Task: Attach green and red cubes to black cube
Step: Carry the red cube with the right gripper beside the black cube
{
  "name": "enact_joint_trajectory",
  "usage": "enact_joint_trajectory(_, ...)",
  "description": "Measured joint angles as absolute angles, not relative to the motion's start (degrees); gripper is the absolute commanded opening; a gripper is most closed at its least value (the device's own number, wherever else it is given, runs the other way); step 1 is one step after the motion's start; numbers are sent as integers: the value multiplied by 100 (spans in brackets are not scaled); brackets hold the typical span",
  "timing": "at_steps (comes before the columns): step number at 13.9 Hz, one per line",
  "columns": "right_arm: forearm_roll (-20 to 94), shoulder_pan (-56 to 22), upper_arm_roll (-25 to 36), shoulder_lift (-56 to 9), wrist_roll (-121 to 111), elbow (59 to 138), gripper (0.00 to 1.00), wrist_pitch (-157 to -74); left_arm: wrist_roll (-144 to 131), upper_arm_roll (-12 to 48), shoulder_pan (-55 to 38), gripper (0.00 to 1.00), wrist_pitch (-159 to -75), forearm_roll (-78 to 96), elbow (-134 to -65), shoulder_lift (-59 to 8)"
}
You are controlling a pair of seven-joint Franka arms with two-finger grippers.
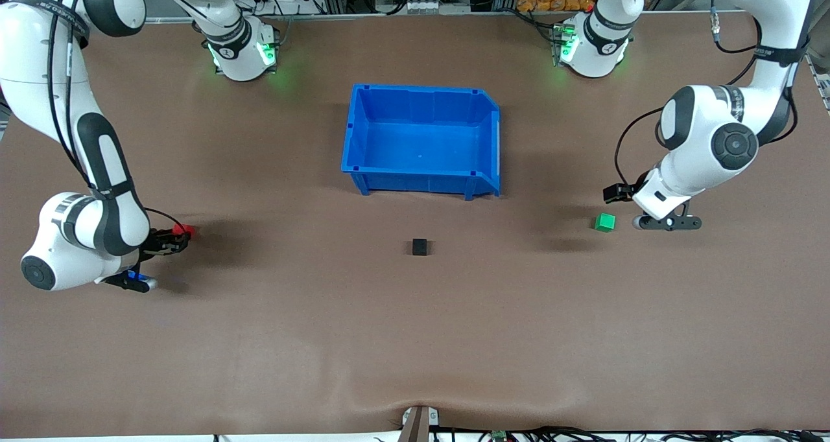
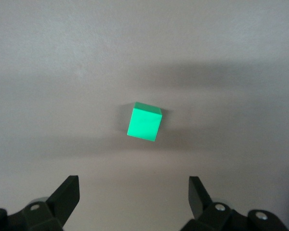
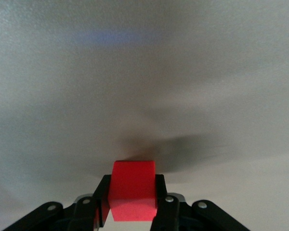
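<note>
Right gripper (image 3: 132, 207) clamps red cube (image 3: 133, 190) for carrying to black cube (image 1: 420, 247); left gripper (image 2: 135, 197), jaws spread, moves toward green cube (image 2: 144, 121).

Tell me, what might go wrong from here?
The right hand pinches the red cube only near its fingertips, so it might slip or twist when carried. The left hand is open, and the green cube sits skewed to its fingers, so closing could nudge it aside.
</note>
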State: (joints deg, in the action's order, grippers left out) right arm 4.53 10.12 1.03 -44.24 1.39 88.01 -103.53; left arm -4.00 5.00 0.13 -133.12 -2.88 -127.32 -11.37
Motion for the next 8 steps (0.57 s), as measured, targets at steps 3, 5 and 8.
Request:
enact_joint_trajectory(3,960,893,-26,-4386,1235,8433,0,-9452,-386,508,11,100,-13833,-688,-12742,-1653)
enact_joint_trajectory(5,1647,585,-92,-4329,2360,8123,0,-9061,-386,515,-2,100,-14032,-748,-12596,-1993)
enact_joint_trajectory(8,2343,-141,-140,-4242,4258,7878,0,-9060,-386,537,-22,100,-14046,-753,-12341,-2313)
